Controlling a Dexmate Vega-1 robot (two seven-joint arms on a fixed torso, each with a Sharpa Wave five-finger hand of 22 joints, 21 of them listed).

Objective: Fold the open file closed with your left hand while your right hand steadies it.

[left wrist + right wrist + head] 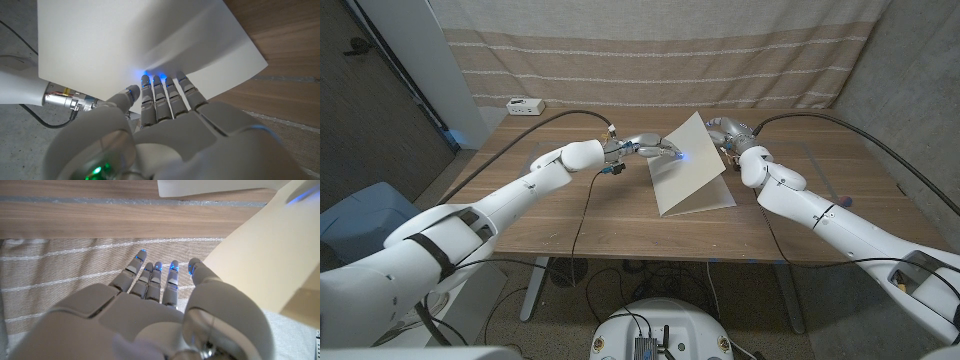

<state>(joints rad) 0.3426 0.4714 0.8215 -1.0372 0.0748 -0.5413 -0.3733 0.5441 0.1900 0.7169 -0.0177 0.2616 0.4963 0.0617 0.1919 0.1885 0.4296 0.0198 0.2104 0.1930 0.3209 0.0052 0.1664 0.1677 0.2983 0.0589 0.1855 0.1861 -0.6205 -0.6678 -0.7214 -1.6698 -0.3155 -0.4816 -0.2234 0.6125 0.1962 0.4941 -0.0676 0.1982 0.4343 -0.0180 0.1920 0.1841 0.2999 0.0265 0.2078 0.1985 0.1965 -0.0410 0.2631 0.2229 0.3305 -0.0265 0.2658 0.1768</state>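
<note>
The cream file (690, 170) lies at the table's centre right, one leaf flat on the wood and the other raised at a steep tilt. My left hand (650, 148) reaches in from the left with straight fingers, and its fingertips (160, 82) press against the raised leaf (125, 45). It grips nothing. Behind the file's far edge is my right hand (725, 130), fingers stretched out and apart (150, 305). The file's edge (270, 250) stands just beside its thumb; whether they touch I cannot tell.
The wooden table (570, 215) has bare wood to the left and in front of the file. A white socket box (526, 105) sits at the far left corner. A black cable (582, 215) hangs from my left wrist across the table. A striped curtain (650, 50) closes the back.
</note>
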